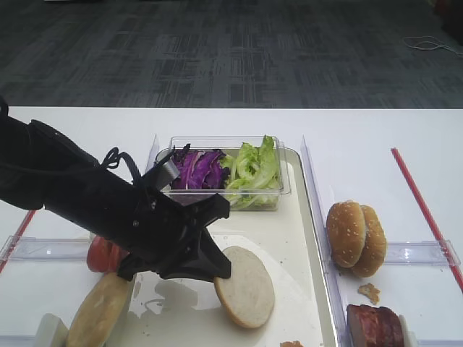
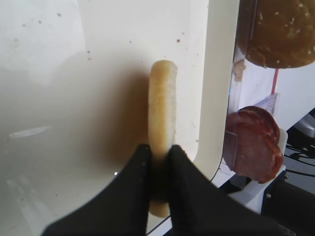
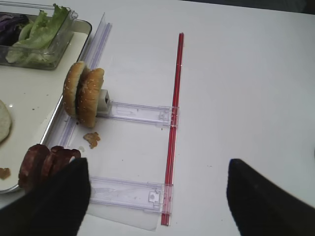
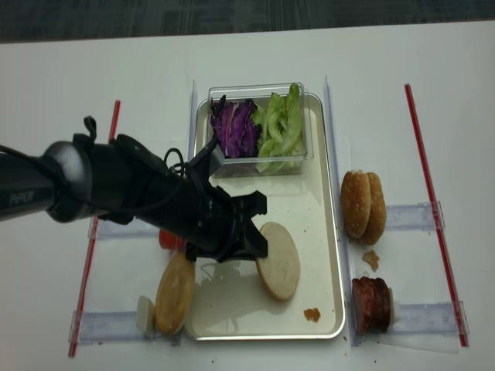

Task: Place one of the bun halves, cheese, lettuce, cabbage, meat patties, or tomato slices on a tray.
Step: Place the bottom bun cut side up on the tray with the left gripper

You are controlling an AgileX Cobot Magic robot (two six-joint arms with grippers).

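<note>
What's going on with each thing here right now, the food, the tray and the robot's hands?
Left hand: shut on the bun slice.
Bun slice: pinched at its edge, tilted over the tray.
Tray: flat on the table, with crumbs on it.
Cabbage: heaped in the clear tub.
Lettuce: in the same tub, beside the cabbage.
Sesame buns: standing on edge, right of the tray.
Meat patties: on edge, untouched.
Right hand: open, empty.

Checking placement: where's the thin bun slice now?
In the high view, the thin bun slice stands on edge over the tray, pinched by the left gripper.
</note>
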